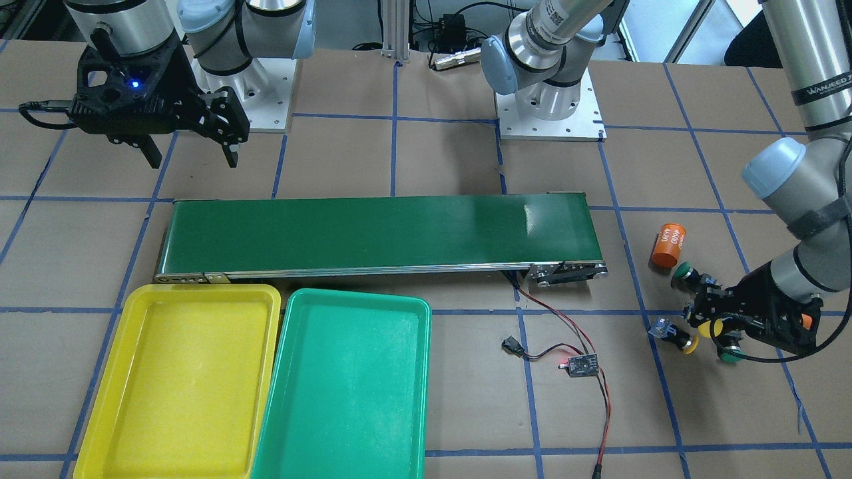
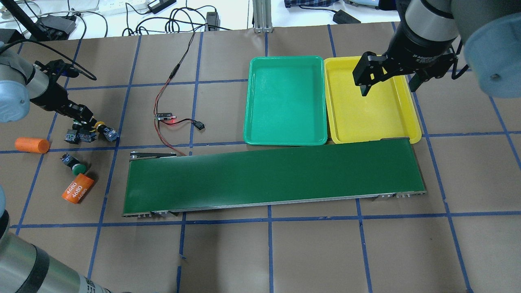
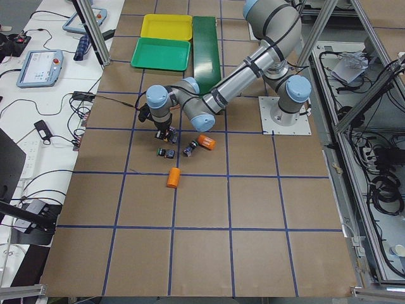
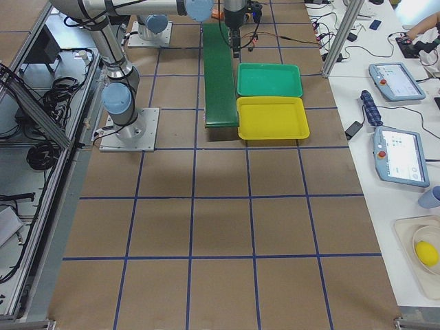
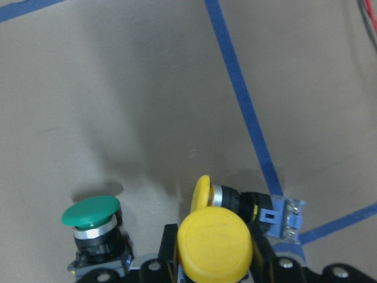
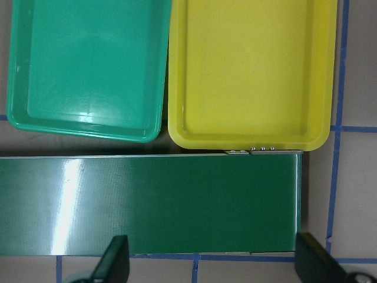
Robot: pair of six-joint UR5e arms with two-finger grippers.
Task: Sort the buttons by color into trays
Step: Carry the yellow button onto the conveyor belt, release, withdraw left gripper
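Left wrist-mounted view: left tool (image 1: 720, 330) pinches a yellow mushroom-capped push-button (image 5: 215, 244) at the left end of the desk (image 2: 285, 252), likely for lifting; right tool (image 2: 388, 85) hangs spread near the empty yellow plastic tray (image 2: 412, 124), probably waiting.

The table (image 1: 459, 412) is showing brown under a grid of blue tape (image 1: 393, 159). The belt (image 1: 373, 233) is gleaming dark green. One tray (image 1: 180, 379) is showing yellow, the other tray (image 1: 346, 386) green. The first button (image 5: 215, 247) and second button (image 5: 202, 194) are wearing yellow caps, the third button (image 5: 91, 213) and fourth button (image 2: 79, 169) green. One cylinder (image 2: 31, 145) is showing plain orange, the other cylinder (image 2: 77, 189) orange with white digits.
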